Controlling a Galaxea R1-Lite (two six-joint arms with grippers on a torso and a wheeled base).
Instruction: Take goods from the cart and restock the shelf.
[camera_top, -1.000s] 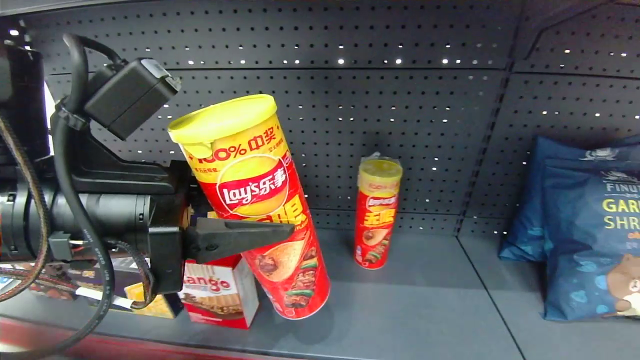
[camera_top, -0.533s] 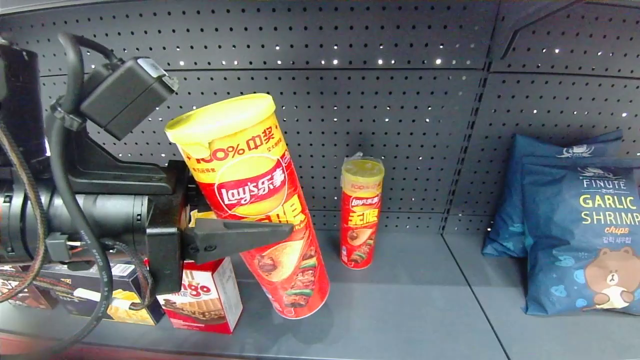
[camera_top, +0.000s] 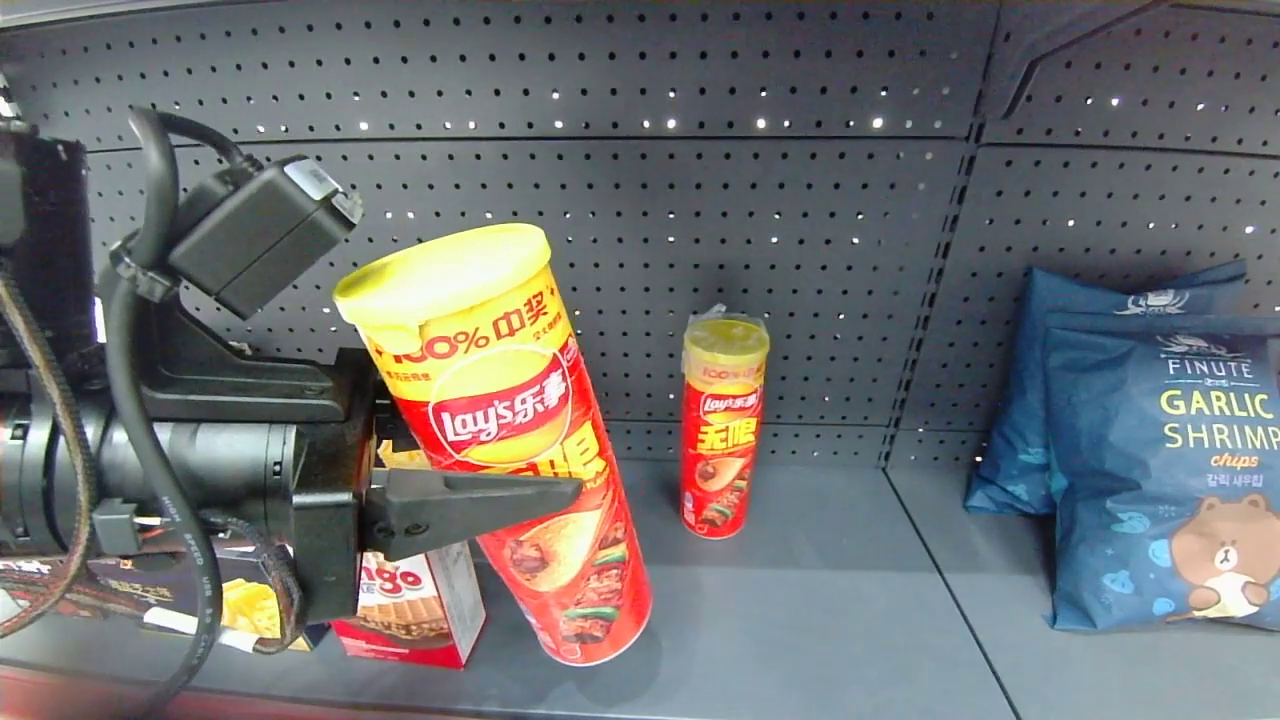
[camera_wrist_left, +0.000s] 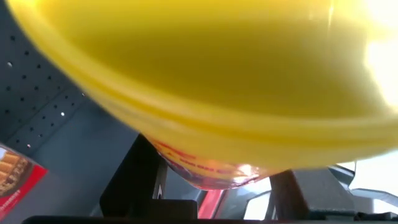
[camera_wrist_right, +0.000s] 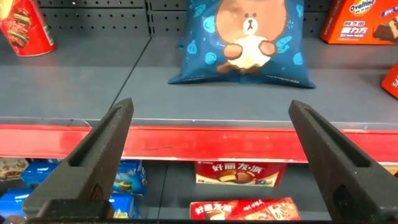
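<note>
Chip can, centre-left, tilted, clamped in left tool — just sank toward shelf; set-down near. Right tool apart.

Two chip canisters showed in the head view: the tilted canister left of centre and the upright canister at centre. Two blue snack bags sat at the right edge, the front bag overlapping the rear bag. Two boxes were at lower left: one red box and one dark box.
</note>
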